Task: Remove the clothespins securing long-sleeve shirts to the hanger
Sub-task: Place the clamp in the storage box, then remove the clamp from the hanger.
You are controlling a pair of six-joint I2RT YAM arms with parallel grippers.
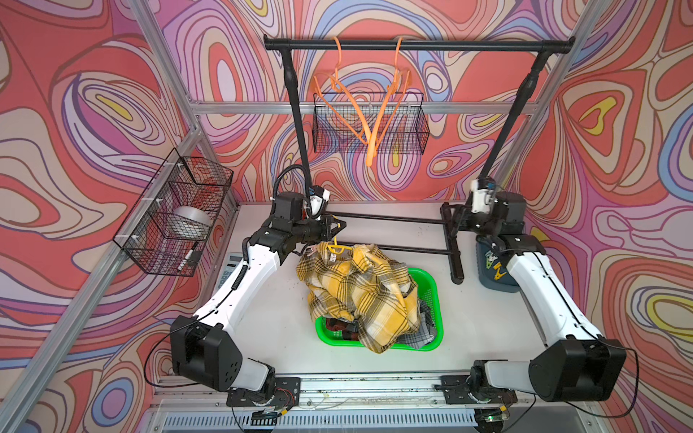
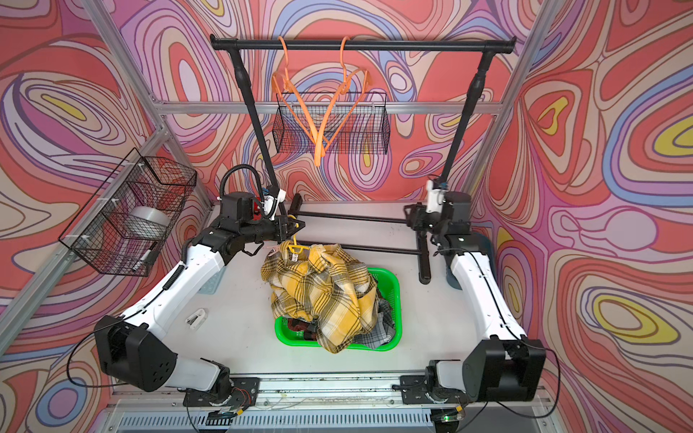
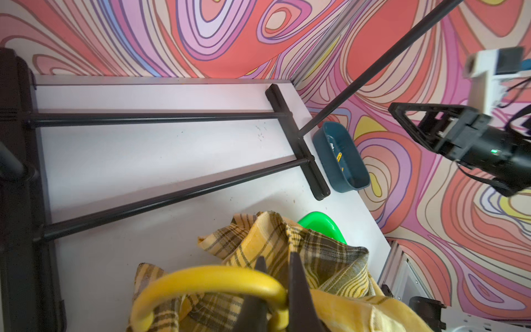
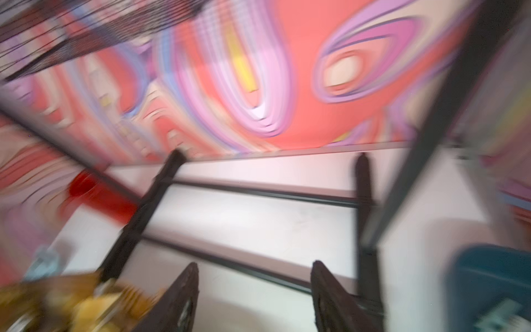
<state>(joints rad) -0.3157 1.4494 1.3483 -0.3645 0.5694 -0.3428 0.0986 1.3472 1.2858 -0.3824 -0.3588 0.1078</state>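
Where the shirts lie: heaped in the green basket (image 1: 432, 285) at the middle of the worktop (image 1: 270, 322), nearer its front edge.
Basket, top layer: yellow-and-black plaid shirt (image 1: 360, 288), spilling over the back-left rim onto the worktop.
Basket, underneath: grey plaid shirt (image 1: 425, 331) at the front-right corner; red-and-black check shirt (image 1: 337, 325) at the front-left corner, mostly covered.
Yellow hanger (image 1: 340, 248): at the yellow shirt's collar, hook upward.
Left claw (image 1: 339, 226): clamped together on the hanger's hook; the left wrist view shows the hook between the dark fingers (image 3: 298, 287).
Right claw (image 4: 254, 276): fingers apart with nothing between them, over the black rack's (image 1: 412, 45) base near the back-right corner; its wrist view is blurred.
Blue tub (image 3: 355, 175): at the right edge of the worktop, just beside the rack's right foot; holds loose clothespins (image 1: 500, 276), yellow and pale ones.
Collar piece (image 1: 332, 257): small, white, with dark marks too small to read; clothespin or label, cannot tell.
Left-wall wire basket (image 1: 176, 213): silvery tape roll (image 1: 191, 221) and a marker (image 1: 187, 258).
Back-wall wire basket (image 1: 408, 127): contents cannot be told; two orange hangers (image 1: 369, 142) hang in front of it from the rack's rail.
Calculator (image 1: 228, 266): at the left edge, partly under the left arm; keys unreadable.
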